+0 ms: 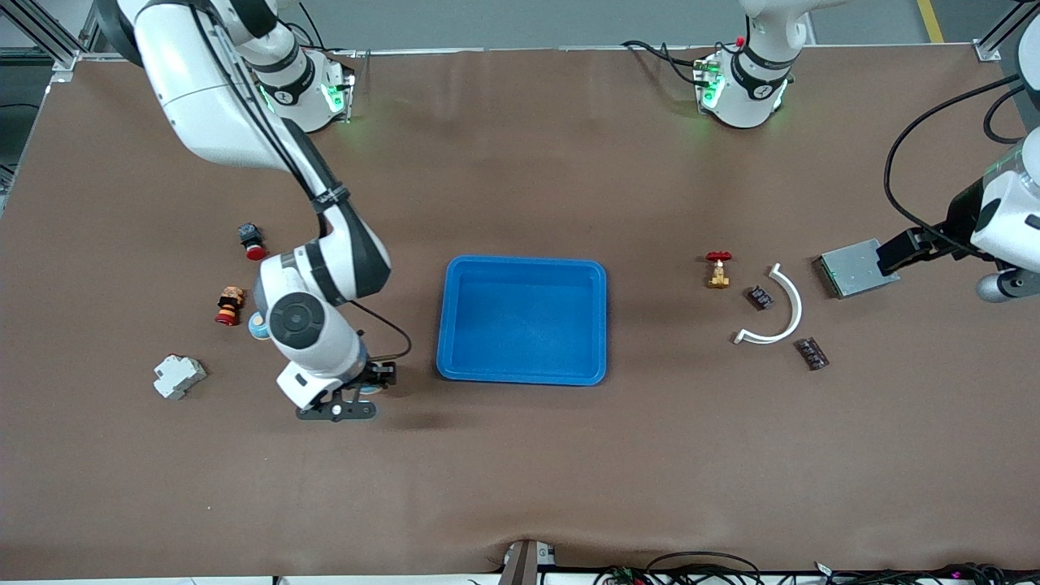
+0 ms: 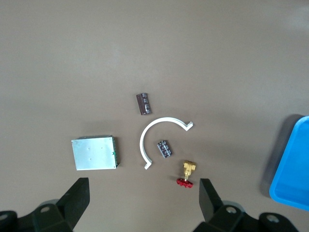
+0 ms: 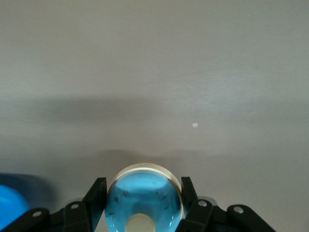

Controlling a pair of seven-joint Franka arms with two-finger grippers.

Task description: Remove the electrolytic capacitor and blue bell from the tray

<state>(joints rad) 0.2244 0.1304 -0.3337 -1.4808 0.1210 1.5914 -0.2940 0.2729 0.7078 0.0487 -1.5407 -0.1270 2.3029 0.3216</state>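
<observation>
Blue bell (image 3: 144,202) in right end effector (image 3: 143,193)

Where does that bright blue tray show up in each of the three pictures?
Front view: blue tray sits mid-table, empty.
Left wrist view: one corner shows at the picture's edge.
Right wrist view: a sliver shows in the corner, beside the blue bell that the right gripper holds.
Shared landmark: the tray itself.

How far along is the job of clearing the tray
The blue tray looks empty, so both parts seem out of it. In hand: the right tool is shut on the blue bell, over the bare table beside the tray toward the right arm's end. Left to do: set the bell down and release it. The left tool waits open above the grey metal box.
</observation>
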